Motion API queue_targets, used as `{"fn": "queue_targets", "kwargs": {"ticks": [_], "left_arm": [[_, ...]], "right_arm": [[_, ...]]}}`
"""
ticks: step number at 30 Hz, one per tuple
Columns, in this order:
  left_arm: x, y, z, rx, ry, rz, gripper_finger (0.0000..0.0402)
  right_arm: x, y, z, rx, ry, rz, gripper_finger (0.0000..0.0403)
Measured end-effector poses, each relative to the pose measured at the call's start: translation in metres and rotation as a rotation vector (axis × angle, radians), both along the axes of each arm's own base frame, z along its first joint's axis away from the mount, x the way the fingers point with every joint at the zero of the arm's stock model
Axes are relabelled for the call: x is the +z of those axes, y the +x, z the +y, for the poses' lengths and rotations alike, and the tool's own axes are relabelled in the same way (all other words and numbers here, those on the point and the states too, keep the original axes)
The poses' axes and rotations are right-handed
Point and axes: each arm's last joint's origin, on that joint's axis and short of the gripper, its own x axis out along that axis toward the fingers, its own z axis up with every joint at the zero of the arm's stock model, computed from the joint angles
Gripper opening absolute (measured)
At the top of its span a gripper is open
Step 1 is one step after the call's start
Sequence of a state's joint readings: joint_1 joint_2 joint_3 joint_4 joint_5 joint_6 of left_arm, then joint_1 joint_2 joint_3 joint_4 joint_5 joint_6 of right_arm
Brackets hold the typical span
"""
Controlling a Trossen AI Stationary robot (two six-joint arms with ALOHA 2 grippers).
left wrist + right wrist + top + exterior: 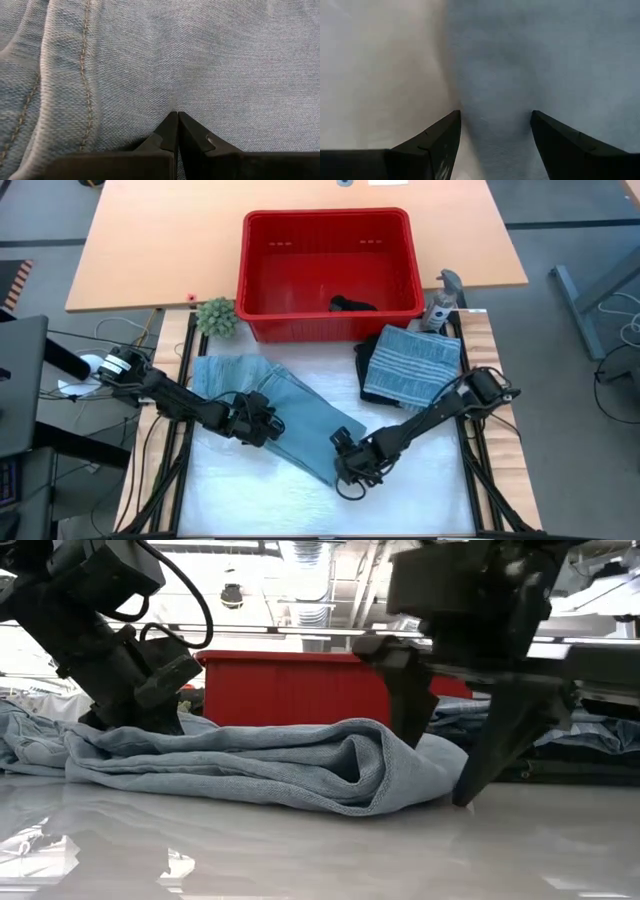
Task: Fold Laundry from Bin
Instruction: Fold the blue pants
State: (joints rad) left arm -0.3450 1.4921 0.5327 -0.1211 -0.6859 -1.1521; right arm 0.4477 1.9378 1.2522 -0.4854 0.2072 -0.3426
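I'm judging that I'm mid-fold on the jeans (285, 415), which are lying across the white mat (240, 490) in front of the bin (330, 270), with striped cloth (412, 362) already folded to the right and a dark piece (352, 305) waiting in the bin. My left gripper (262, 425) is pressing down on the denim with its fingers together, pinning it without clamping any fold I can see. My right gripper (350, 465) is standing with its fingers wide apart, straddling the lower edge of the jeans, gripping nothing yet. Next I'm needing to close the right on that edge and carry it over.
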Motion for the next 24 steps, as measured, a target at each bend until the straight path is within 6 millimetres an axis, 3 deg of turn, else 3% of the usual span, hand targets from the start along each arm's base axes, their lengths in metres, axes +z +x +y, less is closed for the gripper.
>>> {"fn": "queue_targets", "kwargs": {"ticks": [5,8,11,15,16,20,24], "left_arm": [[0.0,0.0,0.0,-0.003,0.006,0.003,0.0],[0.0,0.0,0.0,-0.004,0.002,0.003,0.0],[0.0,0.0,0.0,-0.005,0.0,-0.001,0.0],[0.0,0.001,0.0,0.001,-0.015,-0.012,0.0],[0.0,0.001,-0.001,0.001,-0.022,-0.016,0.0],[0.007,0.008,-0.004,-0.012,-0.065,-0.045,0.0],[0.033,0.023,-0.008,-0.015,-0.114,-0.153,0.0]], "right_arm": [[-0.008,0.005,-0.006,-0.033,-0.014,0.013,0.0268],[-0.007,0.004,-0.006,-0.065,-0.016,0.007,0.024],[-0.007,0.003,-0.006,-0.126,-0.003,-0.003,0.0171],[-0.007,0.004,-0.008,-0.251,0.043,-0.009,0.0044],[-0.007,0.004,-0.008,-0.281,0.067,-0.006,0.0031],[-0.005,0.0,-0.006,-0.398,0.167,0.038,0.003],[-0.002,-0.014,0.003,-0.423,0.207,0.143,0.003]]}}
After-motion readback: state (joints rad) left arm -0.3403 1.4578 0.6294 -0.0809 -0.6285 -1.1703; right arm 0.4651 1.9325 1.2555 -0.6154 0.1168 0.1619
